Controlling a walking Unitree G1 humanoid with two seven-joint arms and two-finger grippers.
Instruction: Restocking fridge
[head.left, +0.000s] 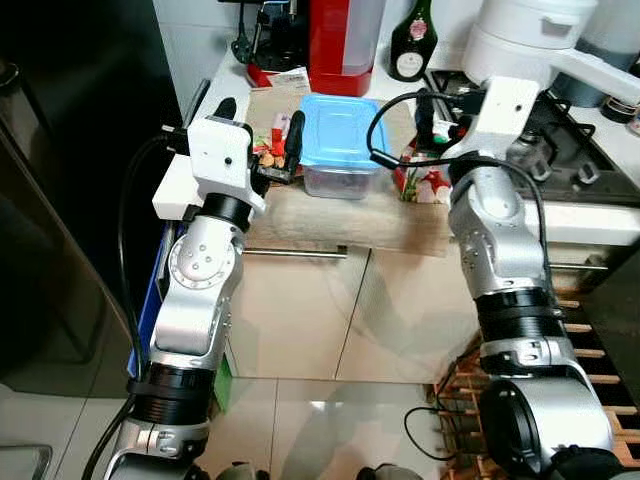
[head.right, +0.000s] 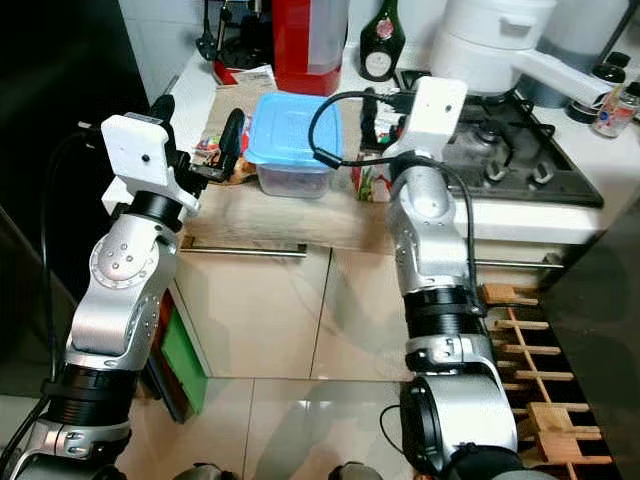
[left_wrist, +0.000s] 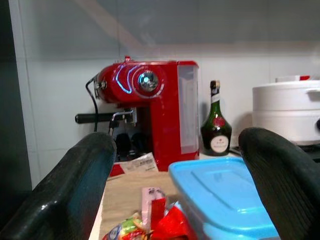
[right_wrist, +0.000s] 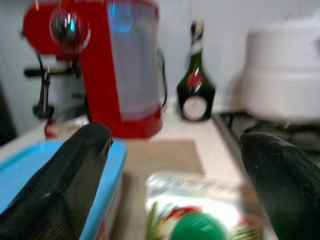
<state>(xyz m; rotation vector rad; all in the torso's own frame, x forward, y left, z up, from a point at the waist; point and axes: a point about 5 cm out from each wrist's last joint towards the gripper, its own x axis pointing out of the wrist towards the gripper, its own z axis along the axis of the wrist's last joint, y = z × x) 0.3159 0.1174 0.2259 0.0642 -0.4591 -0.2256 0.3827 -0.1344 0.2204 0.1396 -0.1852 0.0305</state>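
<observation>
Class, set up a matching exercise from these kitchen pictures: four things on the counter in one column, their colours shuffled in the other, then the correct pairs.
Things:
1. coffee machine
2. box lid
3. bottle
4. pot

Colours:
A. white
B. light blue
C. red
D. dark green

Pairs: 1-C, 2-B, 3-D, 4-A

Blue-lidded container (head.left: 340, 135) — red coffee machine (left_wrist: 150, 107) — dark green bottle (left_wrist: 216, 125)
</observation>
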